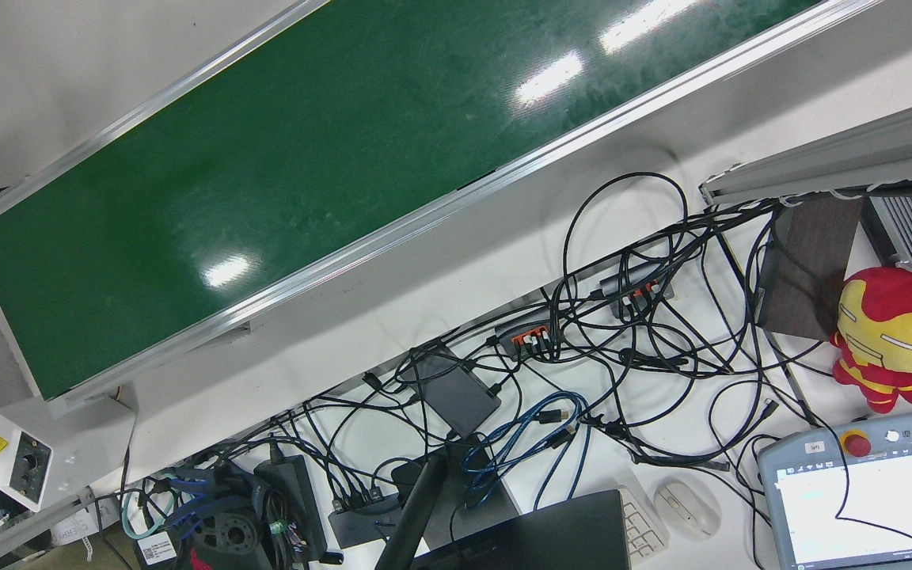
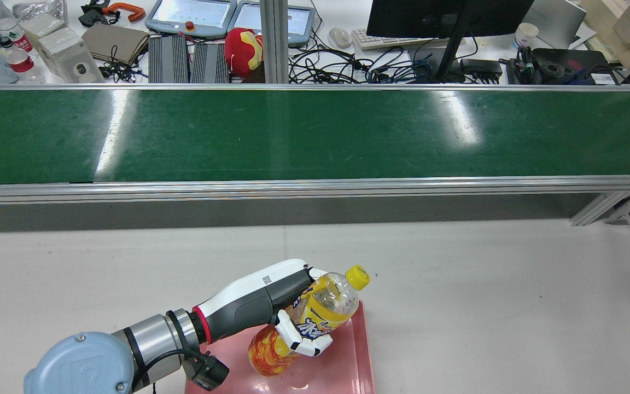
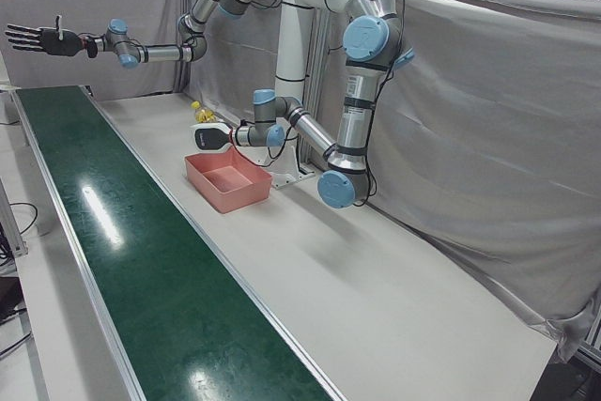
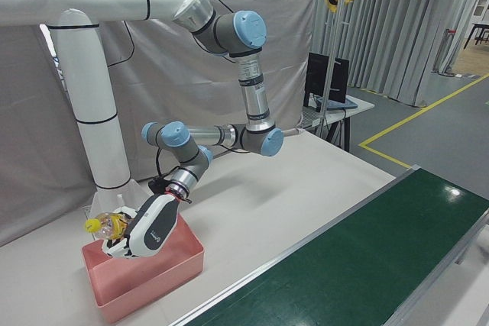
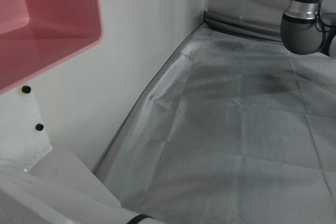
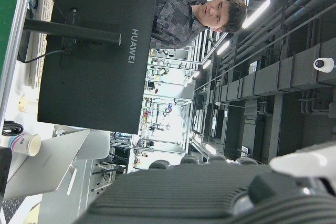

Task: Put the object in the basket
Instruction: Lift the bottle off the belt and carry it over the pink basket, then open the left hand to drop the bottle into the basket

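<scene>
My left hand [image 2: 260, 301] is shut on a yellow-capped bottle [image 2: 320, 306] with a yellow and orange label. It holds the bottle tilted just above the pink basket [image 2: 361, 350] on the white table. The right-front view shows the same hand [image 4: 149, 238], bottle [image 4: 107, 224] and basket [image 4: 153, 280]. In the left-front view the hand [image 3: 211, 138] hovers at the basket's [image 3: 228, 180] far end. My right hand [image 3: 38, 39] is open with fingers spread, held high beyond the far end of the belt and away from the basket.
A long green conveyor belt [image 2: 315, 134] runs along the table's far side. Behind it is a desk with a monitor [image 2: 446, 16], cables and teach pendants. The arms' white pedestal [image 4: 84, 112] stands behind the basket. A grey curtain [image 5: 247, 103] hangs at the back.
</scene>
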### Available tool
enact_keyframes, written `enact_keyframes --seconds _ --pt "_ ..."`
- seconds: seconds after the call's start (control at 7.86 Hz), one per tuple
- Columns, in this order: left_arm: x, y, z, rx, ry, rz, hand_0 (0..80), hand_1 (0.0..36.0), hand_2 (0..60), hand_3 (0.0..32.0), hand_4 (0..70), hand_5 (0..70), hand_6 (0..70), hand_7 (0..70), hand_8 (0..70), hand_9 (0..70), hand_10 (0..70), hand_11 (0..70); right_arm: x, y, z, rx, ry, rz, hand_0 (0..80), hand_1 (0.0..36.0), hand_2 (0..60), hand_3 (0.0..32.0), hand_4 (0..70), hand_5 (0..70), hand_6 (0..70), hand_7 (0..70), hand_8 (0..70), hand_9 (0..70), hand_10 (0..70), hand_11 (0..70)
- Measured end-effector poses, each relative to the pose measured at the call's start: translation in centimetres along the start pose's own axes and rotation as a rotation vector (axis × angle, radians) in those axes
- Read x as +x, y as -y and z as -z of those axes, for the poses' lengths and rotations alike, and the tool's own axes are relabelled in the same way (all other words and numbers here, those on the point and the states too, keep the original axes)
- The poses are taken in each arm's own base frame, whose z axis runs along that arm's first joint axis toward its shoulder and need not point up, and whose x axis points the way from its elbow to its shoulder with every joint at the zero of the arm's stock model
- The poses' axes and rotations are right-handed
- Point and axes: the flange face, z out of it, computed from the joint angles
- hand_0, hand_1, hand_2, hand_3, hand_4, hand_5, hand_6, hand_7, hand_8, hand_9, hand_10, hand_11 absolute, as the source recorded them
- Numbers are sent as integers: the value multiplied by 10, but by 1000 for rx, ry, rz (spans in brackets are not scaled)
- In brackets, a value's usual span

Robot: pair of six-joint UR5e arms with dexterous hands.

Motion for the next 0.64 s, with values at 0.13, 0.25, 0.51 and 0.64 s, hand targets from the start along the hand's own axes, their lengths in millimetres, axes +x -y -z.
enact_keyframes --seconds 0.13,0.25,0.51,0.64 --pt "-4 1 1 11 11 -16 482 54 0 0 136 436 120 216 213 293 231 343 0 0 0 0 0 0 0 0 0 0 0 0 0 0 0 0 0 0" --pt "-4 4 2 23 18 -28 471 15 0 0 59 376 66 143 147 205 191 283 0 0 0 0 0 0 0 0 0 0 0 0 0 0 0 0 0 0" --pt "-1 9 6 45 27 -43 418 0 0 0 11 212 0 14 84 109 121 178 0 0 0 0 0 0 0 0 0 0 0 0 0 0 0 0 0 0" --pt "0 12 8 53 29 -47 353 0 0 0 7 152 0 0 63 82 86 125 0 0 0 1 0 0 0 0 0 0 0 0 0 0 0 0 0 0"
